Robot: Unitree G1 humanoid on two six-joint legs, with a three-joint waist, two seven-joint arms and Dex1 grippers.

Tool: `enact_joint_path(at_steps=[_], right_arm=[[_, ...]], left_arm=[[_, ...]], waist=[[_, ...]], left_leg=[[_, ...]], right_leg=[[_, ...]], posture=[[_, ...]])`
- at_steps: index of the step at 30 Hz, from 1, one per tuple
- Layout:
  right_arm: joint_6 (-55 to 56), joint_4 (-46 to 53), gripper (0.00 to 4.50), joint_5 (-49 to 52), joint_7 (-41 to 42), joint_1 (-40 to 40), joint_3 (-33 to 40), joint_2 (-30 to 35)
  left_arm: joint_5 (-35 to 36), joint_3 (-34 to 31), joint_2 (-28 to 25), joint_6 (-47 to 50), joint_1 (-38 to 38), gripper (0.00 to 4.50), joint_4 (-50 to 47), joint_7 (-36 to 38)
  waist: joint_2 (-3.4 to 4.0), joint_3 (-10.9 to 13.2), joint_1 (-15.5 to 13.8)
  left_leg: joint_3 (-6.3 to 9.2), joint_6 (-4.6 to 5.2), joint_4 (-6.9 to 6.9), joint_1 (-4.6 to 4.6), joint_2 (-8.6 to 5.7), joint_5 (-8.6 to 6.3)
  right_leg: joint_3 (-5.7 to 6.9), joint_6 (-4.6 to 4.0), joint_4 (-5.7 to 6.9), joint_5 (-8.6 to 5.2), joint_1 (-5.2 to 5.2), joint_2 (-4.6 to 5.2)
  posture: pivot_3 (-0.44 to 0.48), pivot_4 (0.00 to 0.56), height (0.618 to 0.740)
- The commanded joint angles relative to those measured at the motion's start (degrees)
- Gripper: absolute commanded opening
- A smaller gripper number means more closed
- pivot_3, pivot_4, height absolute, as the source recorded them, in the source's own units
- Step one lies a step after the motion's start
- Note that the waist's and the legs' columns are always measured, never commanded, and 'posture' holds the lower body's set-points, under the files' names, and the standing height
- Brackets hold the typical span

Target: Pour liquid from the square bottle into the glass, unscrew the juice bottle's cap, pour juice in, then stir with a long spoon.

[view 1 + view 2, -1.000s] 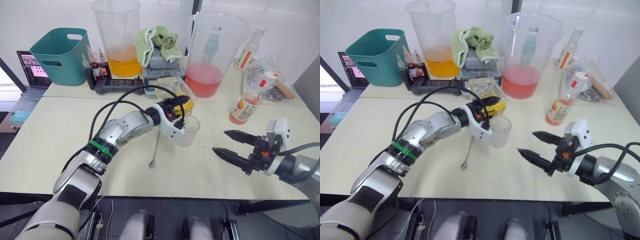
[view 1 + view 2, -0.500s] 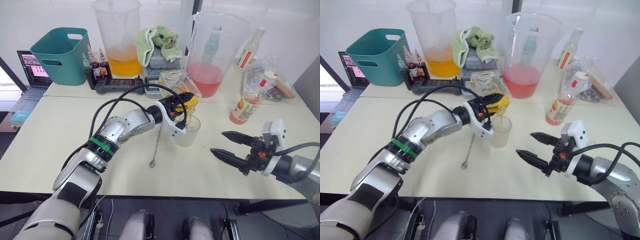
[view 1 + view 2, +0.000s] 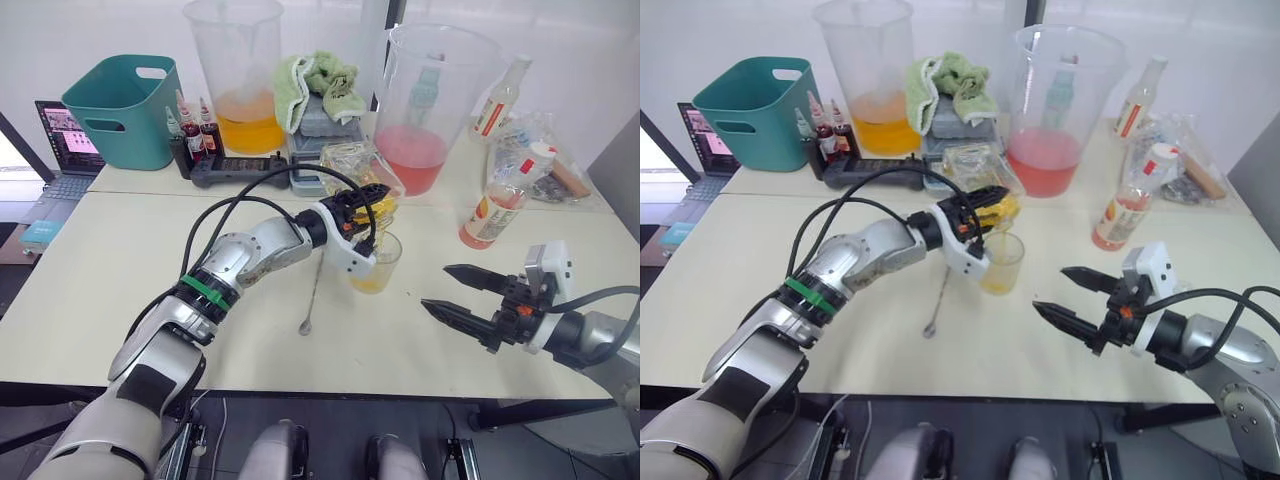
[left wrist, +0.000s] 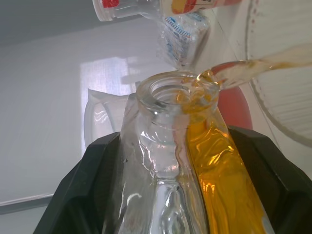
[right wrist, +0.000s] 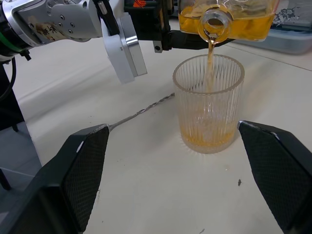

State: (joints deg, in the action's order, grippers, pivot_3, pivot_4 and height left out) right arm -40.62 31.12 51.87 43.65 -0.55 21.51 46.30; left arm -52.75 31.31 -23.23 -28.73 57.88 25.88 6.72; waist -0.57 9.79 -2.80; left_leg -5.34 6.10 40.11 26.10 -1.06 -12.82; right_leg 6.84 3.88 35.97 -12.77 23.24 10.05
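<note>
My left gripper (image 3: 362,203) is shut on the square bottle (image 3: 352,163), which is tipped over the ribbed glass (image 3: 374,264). A thin amber stream runs from the bottle's mouth (image 5: 213,22) into the glass (image 5: 208,109), and a shallow amber layer lies at the glass's bottom. The long spoon (image 3: 312,291) lies flat on the table just left of the glass. At the right, behind my right gripper (image 3: 437,286), stands the juice bottle (image 3: 497,203) with its white cap on. That gripper hovers open and empty, low over the table to the right of the glass.
Along the back stand a teal basket (image 3: 120,105), a jug of orange liquid (image 3: 238,85), a green cloth (image 3: 318,80) on a grey box, and a jug of pink liquid (image 3: 420,105). A black controller (image 3: 235,170), small dark bottles and a laptop (image 3: 60,140) sit at the back left.
The square bottle has tipped further and liquid has begun to flow; the glass was empty and now holds some amber liquid. The right gripper has barely shifted.
</note>
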Motion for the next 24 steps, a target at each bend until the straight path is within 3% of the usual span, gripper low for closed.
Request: enact_joint_path(at_steps=[1,17,21,24], right_arm=[[0.80,0.57,4.47,0.12,0.44,0.91,0.96,0.58],[-0.19,-1.21,4.47,0.66,2.23,3.75,-1.25,0.90],[-0.74,-1.66,4.47,2.80,4.01,5.44,-1.82,0.92],[-1.13,-2.62,4.47,3.29,5.06,7.89,-2.41,1.40]], left_arm=[[4.36,-3.42,-0.18,-1.20,2.63,2.79,-1.32,-0.06],[20.54,-9.11,0.46,-0.62,2.48,2.79,-0.75,9.04],[33.78,-15.84,3.21,8.32,1.31,2.79,-2.66,15.54],[43.90,-24.69,4.75,24.06,0.62,2.79,-4.90,17.20]], waist=[[0.00,0.00,0.12],[0.00,0.00,0.25],[0.00,0.00,0.35],[0.00,0.00,0.80]], left_leg=[[0.00,0.00,0.00,0.00,0.00,0.00],[0.01,0.00,0.06,0.00,0.00,0.00],[0.01,0.00,0.12,0.02,0.00,0.00],[0.02,0.00,0.15,0.01,0.01,0.00]], right_leg=[[0.00,0.00,0.00,0.00,0.00,0.00],[0.01,0.00,0.03,0.00,0.00,0.00],[0.01,0.00,0.04,0.00,-0.01,0.00],[0.01,0.00,0.08,0.00,0.00,-0.01]], posture=[[0.000,0.150,0.739],[0.000,0.150,0.739],[0.000,0.150,0.739],[0.000,0.150,0.739]])
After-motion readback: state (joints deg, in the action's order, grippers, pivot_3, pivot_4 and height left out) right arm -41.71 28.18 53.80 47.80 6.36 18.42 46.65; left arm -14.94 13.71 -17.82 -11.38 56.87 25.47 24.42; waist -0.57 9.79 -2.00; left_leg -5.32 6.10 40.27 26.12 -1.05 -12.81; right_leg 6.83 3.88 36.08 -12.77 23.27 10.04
